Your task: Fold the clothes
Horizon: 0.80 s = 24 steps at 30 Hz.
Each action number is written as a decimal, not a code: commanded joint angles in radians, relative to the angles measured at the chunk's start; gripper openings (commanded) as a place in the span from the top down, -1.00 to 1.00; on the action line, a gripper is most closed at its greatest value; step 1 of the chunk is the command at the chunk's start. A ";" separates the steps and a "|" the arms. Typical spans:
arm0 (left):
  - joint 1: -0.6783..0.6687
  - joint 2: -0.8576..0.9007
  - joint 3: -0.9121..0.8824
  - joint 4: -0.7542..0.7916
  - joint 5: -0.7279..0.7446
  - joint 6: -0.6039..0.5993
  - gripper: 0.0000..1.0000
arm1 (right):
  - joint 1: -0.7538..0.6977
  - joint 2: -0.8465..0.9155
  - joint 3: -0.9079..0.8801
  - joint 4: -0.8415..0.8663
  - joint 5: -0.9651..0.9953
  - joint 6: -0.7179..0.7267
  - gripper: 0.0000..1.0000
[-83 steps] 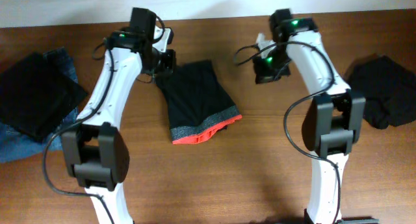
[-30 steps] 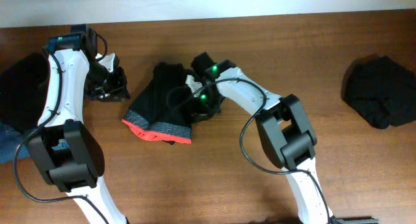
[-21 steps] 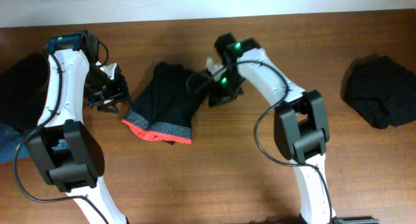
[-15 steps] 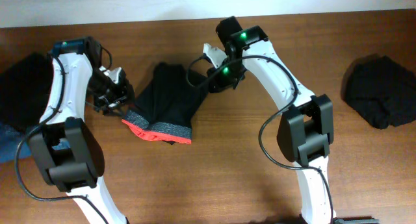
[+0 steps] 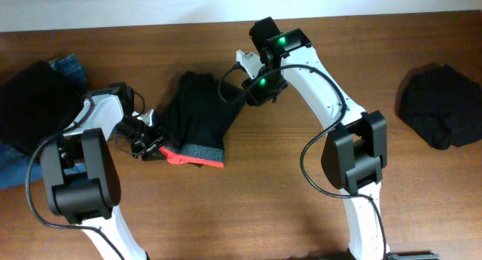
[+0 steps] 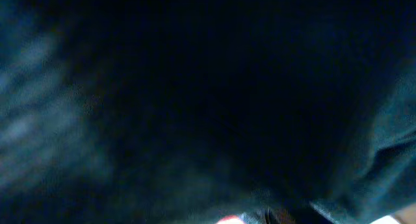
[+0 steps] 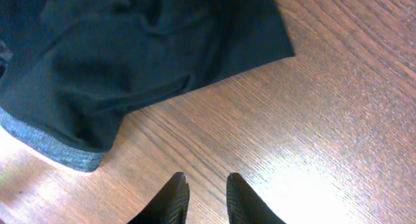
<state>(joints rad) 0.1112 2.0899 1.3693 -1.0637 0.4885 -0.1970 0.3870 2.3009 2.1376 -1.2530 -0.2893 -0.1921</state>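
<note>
**Though the fold looks half done, one set of jaws can't be read**

Since the right wrist view is sharp, the right gripper is easily read. Its jaws are parted by a narrow gap, nothing is pinched, and only bare table is seen beneath them. It's parked just beside the right edge of the trousers.

The left gripper is another story. Its own camera is filled with blurry black cloth, so whether those jaws are spread or pinching can't be told. From overhead it's seen pushed up against the near left edge of the bundle.

The trousers are bunched left of centre between the two arms. The grey waistband is at the near side and the red-orange trim is poking out.

Probably the waistband corner is being gone for. To do it well:

- All layers should be caught in one pinch, not just the top one.
- The edge should be lifted only a little and carried straight across so the edges line up.
- The right side could be pinned so nothing gets dragged.

No box or basket is seen. A black pile on blue jeans lies far left, and another black garment far right.
</note>
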 commanded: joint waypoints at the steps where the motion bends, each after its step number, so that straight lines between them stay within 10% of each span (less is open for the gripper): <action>1: -0.025 0.011 -0.048 0.162 0.001 -0.073 -0.01 | 0.003 -0.019 0.013 -0.010 0.013 -0.010 0.50; 14: -0.019 0.011 -0.059 0.508 -0.084 -0.106 0.00 | 0.003 -0.019 0.013 -0.042 0.013 -0.009 0.50; 24: 0.023 -0.074 -0.032 0.514 0.132 -0.031 -0.03 | 0.003 -0.019 0.013 0.136 0.057 -0.014 0.52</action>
<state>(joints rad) 0.1184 2.0655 1.3357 -0.5526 0.5640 -0.2783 0.3870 2.3009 2.1376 -1.1542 -0.2684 -0.1951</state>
